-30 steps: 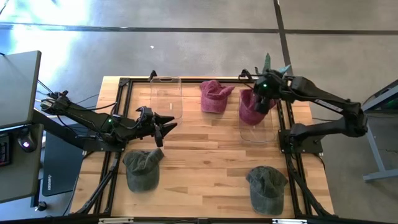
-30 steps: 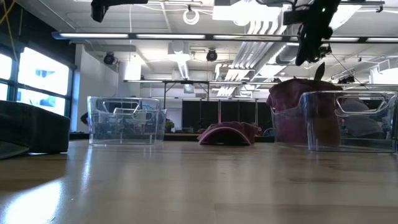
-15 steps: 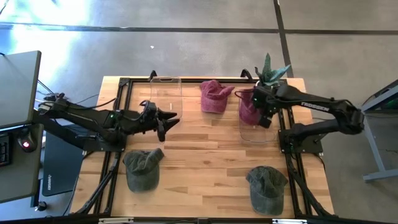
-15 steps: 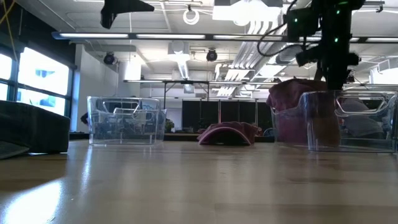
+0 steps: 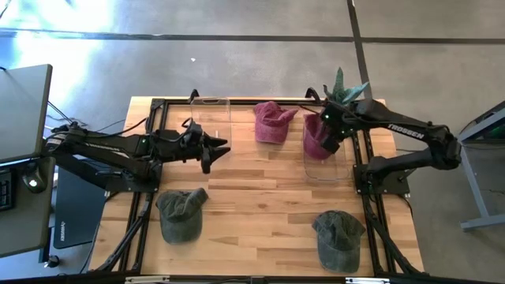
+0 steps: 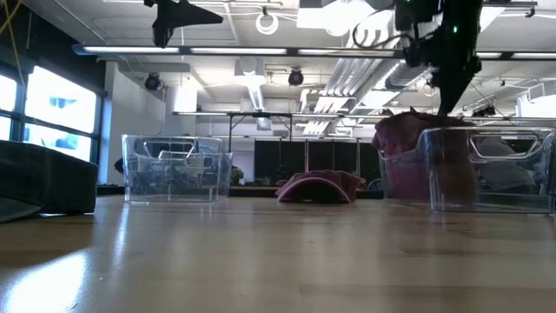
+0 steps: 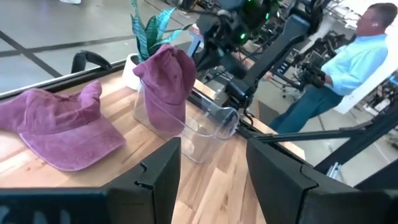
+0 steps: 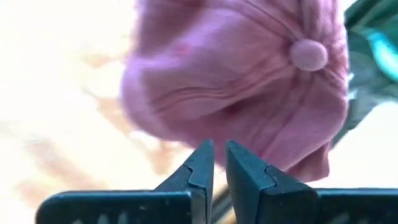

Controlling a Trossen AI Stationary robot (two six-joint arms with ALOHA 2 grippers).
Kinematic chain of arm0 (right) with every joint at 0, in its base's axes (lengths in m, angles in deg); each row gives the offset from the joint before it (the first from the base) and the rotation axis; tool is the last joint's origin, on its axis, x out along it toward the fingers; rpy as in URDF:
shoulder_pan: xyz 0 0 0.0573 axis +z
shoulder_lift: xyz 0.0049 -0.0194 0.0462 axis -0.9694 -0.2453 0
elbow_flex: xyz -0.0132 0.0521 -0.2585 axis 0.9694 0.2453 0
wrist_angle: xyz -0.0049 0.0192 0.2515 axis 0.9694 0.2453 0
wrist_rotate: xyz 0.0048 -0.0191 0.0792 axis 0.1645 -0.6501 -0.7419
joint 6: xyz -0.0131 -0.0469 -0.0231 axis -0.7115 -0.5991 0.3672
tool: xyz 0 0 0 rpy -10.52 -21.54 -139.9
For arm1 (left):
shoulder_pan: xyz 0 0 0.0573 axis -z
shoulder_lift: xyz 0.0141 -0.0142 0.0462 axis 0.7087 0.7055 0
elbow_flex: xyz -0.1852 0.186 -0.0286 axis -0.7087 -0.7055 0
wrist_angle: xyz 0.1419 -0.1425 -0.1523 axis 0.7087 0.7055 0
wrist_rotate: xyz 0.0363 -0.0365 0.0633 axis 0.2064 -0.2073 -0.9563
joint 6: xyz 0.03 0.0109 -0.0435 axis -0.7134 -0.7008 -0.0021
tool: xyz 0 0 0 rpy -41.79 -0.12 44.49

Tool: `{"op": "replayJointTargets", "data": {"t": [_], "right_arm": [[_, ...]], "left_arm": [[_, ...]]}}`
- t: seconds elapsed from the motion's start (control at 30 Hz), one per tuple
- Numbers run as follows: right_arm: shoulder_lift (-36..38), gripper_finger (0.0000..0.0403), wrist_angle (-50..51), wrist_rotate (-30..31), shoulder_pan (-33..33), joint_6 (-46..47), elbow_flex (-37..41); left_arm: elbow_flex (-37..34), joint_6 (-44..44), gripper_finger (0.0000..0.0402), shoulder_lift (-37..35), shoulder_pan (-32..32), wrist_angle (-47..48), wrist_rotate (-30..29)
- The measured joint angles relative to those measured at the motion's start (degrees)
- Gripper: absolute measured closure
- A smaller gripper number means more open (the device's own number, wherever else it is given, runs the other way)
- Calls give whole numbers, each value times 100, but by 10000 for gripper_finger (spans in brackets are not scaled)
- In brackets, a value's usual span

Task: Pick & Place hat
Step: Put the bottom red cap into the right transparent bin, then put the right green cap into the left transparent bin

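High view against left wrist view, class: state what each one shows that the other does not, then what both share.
Only the high view shows the two green caps, one near the left arm and one near the right, and the empty clear bin.

Only the left wrist view shows a person beyond the table.

Both show the pink cap on the table, the pink cap in the clear bin, the plant and the right arm.

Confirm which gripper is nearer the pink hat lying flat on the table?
Left. The left gripper sits just short of the flat pink hat; the right gripper is over the right bin's hat.
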Motion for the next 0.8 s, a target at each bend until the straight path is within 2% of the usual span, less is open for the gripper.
{"op": "replayJointTargets", "data": {"t": [0.1,0.23,0.4,0.53,0.67,0.8], "right_arm": [[22,366,197,-938,268,331,-298],[104,366,172,-1949,994,827,-438],[235,370,-56,-2586,2223,2054,-439],[208,362,-434,-2663,3315,3249,-437],[80,319,-756,-3297,4311,4254,-437],[-70,243,-776,-3516,5215,5480,-437]], "left_arm": [[0,-101,224,0,2,7,11],[0,-307,224,0,0,46,153],[0,-361,224,0,0,253,405],[0,-361,224,0,0,520,536],[0,-494,224,0,0,716,718],[0,-672,224,0,0,795,909]]}}
